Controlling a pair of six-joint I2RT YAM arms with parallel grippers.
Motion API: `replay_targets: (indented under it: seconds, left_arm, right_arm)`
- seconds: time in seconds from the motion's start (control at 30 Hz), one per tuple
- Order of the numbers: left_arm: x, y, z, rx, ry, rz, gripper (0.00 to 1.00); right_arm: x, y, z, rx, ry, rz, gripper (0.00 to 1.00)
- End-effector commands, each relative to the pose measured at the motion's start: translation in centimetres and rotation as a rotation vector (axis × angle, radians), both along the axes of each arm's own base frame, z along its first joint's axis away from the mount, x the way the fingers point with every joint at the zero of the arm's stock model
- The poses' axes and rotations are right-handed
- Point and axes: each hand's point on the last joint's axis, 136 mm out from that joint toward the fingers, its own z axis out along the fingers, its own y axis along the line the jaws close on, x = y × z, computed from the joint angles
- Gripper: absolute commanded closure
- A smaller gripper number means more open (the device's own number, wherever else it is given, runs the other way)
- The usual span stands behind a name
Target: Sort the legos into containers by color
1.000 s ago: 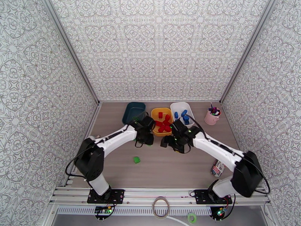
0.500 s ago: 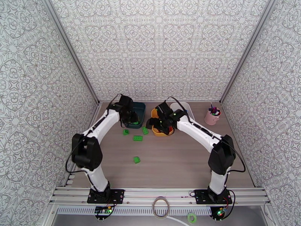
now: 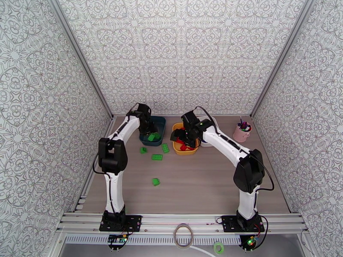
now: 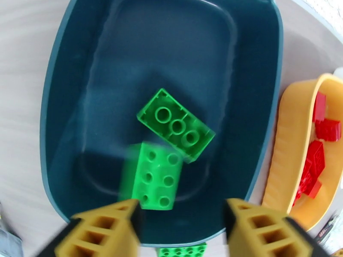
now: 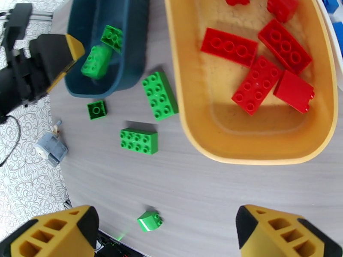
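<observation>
Now two green bricks (image 4: 176, 125) lie inside the teal tub (image 4: 64, 103), straight beneath the left hand (image 4: 180, 210). The one nearer its fingers is smeared, so I judge it loose and dropping. That hand's fingers stand apart and hold nothing. Four more green bricks (image 5: 160, 95) sit on the counter (image 5: 214, 189), below and ahead of the right hand (image 5: 165, 219), which is spread wide and empty. Red bricks (image 5: 256, 84) rest in the yellow tub (image 5: 178, 82), ahead of that hand and to its right. All these bricks look light, rigid and slick-sided, and unlikely to break. Pinching across the two flat long sides, not the studs, should hold best. The small tilted brick (image 5: 150, 221) right under the right hand may skid or roll when squeezed.
</observation>
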Motion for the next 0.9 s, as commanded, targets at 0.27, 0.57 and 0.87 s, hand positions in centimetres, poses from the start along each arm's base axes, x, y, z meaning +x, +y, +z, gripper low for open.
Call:
replay_targets:
  seconds: [0.27,0.57,0.87]
  left_arm:
    - [-4.0,-0.2,3.1,0.106,-0.042,-0.029,0.18]
    - [-12.2,-2.4,1.0,0.13,0.012,-0.088,0.05]
    - [-15.8,-4.4,-3.9,0.097,0.117,-0.177,0.01]
  right_arm:
    - [-1.5,-0.4,-1.0,0.011,0.03,0.045,0.1]
    - [-3.5,-1.6,-1.8,-0.001,0.052,0.061,0.11]
    - [-7.0,-3.5,-2.8,0.012,0.09,0.044,0.09]
